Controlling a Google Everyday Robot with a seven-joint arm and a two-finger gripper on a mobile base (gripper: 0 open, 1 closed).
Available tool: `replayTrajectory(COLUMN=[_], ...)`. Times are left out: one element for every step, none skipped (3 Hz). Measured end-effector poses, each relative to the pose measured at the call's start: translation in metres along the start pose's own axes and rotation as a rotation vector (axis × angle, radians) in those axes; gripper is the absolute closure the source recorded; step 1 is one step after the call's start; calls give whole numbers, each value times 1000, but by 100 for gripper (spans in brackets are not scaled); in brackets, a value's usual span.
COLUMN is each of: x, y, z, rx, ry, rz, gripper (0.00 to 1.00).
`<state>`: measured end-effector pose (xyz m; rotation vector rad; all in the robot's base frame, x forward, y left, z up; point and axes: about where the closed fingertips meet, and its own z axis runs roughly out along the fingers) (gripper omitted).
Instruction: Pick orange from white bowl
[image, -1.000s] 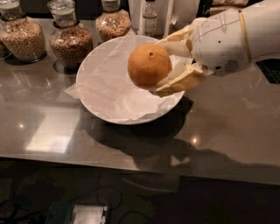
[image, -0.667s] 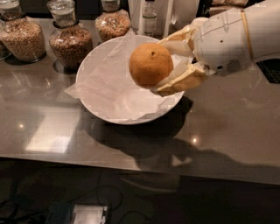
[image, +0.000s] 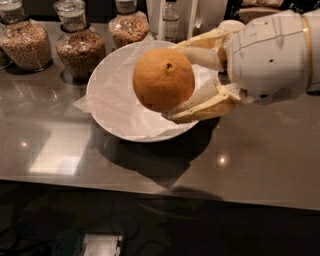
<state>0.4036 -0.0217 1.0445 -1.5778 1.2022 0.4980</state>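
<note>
The orange is round and yellow-orange with a small dark stem dimple. My gripper comes in from the right and is shut on the orange, one cream finger behind its top and one under its lower right. It holds the fruit above the white bowl. The bowl is wide and shallow, lined with crinkled white paper, and sits on the grey counter. The orange and fingers hide part of the bowl's right side.
Three glass jars of grains and nuts stand along the back: left, middle, right. A small bottle stands behind the bowl. The counter's front edge runs below, with dark floor beyond.
The orange, held in my gripper, has risen slightly above the bowl and drifted a little left. The bowl and jars have not moved.
</note>
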Motion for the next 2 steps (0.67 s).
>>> replayTrajectory(x=[-23,-23], y=[17,17], z=[-10,-10], rx=[50,50], ry=[-56,-56], rz=[-29,-29], gripper=[100,100])
